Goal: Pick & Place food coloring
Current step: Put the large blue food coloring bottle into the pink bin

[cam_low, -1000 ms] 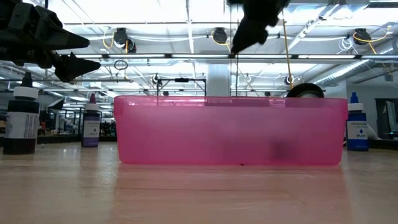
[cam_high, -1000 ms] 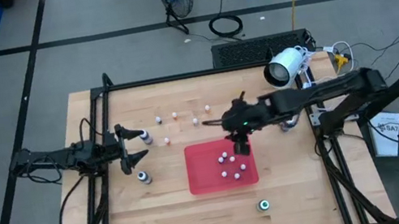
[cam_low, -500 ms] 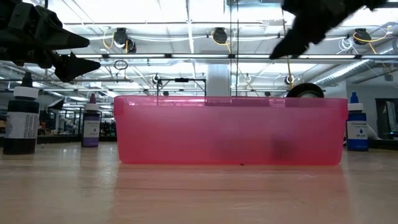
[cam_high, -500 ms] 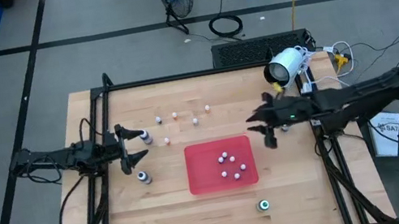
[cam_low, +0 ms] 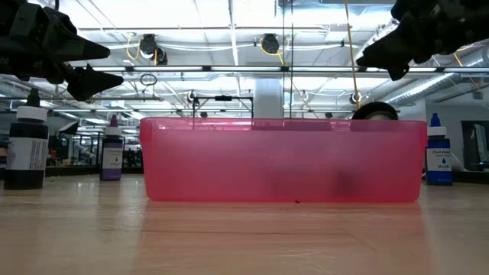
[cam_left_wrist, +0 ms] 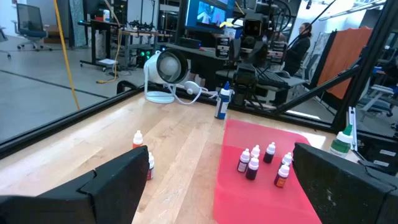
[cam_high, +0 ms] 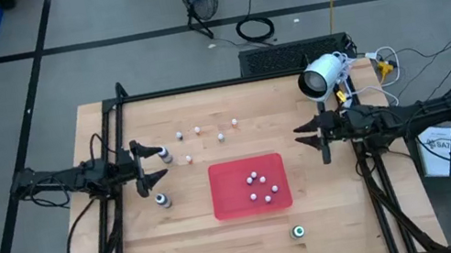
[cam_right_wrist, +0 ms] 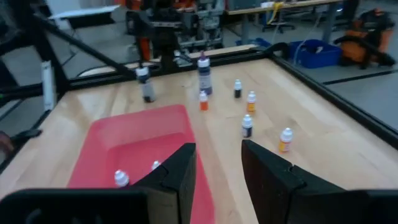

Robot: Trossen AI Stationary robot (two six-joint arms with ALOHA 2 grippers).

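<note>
Hovering right gripper [cam_high: 314, 141] beside red tray [cam_high: 230, 202], empty-fingered.

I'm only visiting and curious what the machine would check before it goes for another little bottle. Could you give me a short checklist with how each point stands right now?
1. Right tool empty: ok, nothing shows between its fingers in its wrist view.
2. Right tool clear of the red tray: ok, it sits off the tray's right side.
3. Food coloring bottles still loose on the table: ok, several stand beyond the tray.
4. Room left in the tray: ok, six bottles sit in its right part, the left part is bare.
5. Left tool out of the way: ok, open at the table's left.
6. Which bottle comes next: cannot tell.
</note>
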